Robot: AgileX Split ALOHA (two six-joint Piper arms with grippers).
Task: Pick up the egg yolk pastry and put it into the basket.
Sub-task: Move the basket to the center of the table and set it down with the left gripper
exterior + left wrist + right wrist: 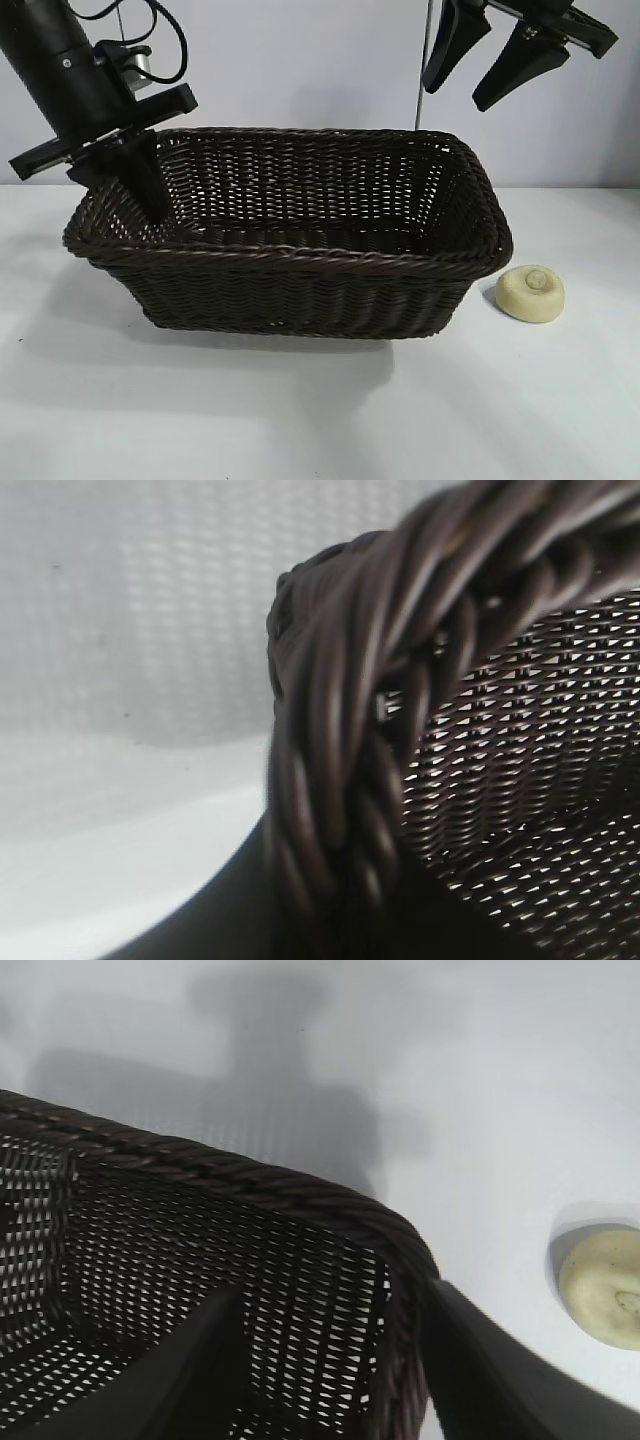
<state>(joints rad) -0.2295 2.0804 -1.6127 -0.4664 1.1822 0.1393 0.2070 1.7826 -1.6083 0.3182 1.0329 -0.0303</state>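
Right gripper (pixel 478 72): jaws spread wide and empty, raised above the far right corner of the basket (pixel 300 262); in its wrist view the two dark fingers (pixel 500 1380) straddle that corner's braided rim from above. Left gripper (pixel 150 190): jaws closed on the rim of the basket's left end, holding it, one finger inside the basket and one outside. Egg yolk pastry (pixel 531 292): on the white table (pixel 320 410), just beside the basket's right end, outside it, clear of both grippers.
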